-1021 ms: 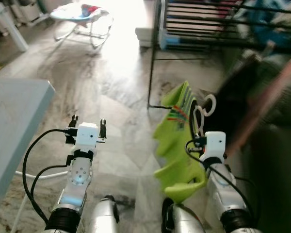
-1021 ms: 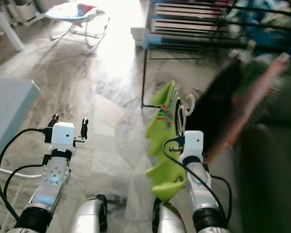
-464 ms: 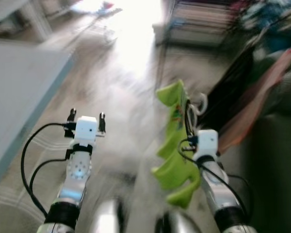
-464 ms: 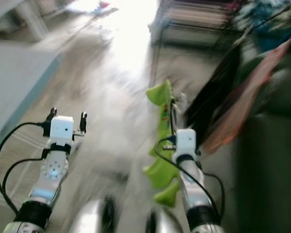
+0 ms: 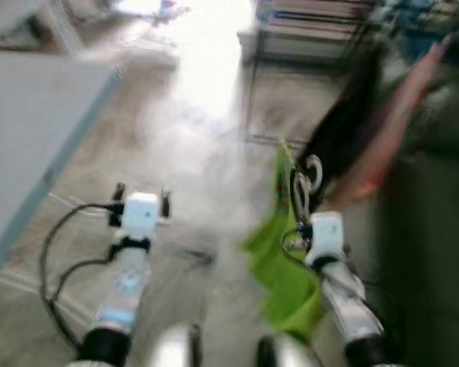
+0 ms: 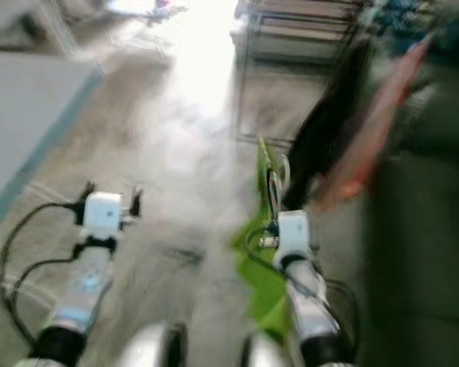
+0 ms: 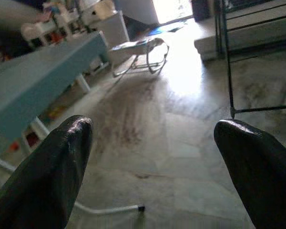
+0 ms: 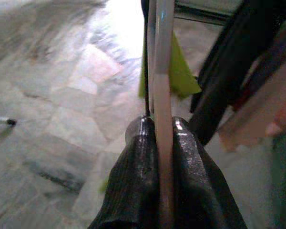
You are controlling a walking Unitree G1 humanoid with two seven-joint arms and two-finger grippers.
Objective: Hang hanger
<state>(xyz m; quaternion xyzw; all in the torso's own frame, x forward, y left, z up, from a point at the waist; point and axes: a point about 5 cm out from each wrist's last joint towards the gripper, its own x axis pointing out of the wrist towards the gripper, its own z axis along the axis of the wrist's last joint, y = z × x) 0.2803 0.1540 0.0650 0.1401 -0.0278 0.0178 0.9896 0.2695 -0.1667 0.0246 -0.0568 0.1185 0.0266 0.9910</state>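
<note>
Robot backing away from the drying rack [image 5: 306, 46], both head views blurred by its motion; right gripper [image 8: 163, 143] with its two black fingers pressed onto the pale stem of the hanger [image 5: 310, 180], pinching it between them; the hanger's hook stands up just above the gripper, and a lime-green garment [image 5: 279, 260] hangs from it down past the right forearm; the hanger's flat plane runs edge-on away from the robot, in line with the fingers; left gripper [image 7: 152, 157] held forward over bare marble floor [image 7: 181, 143], fingers spread wide and holding nothing; the rack's dark bars lie ahead and to the right, well apart from the hook; the right arm is nearer, so the hook must travel forward and up to a bar
</note>
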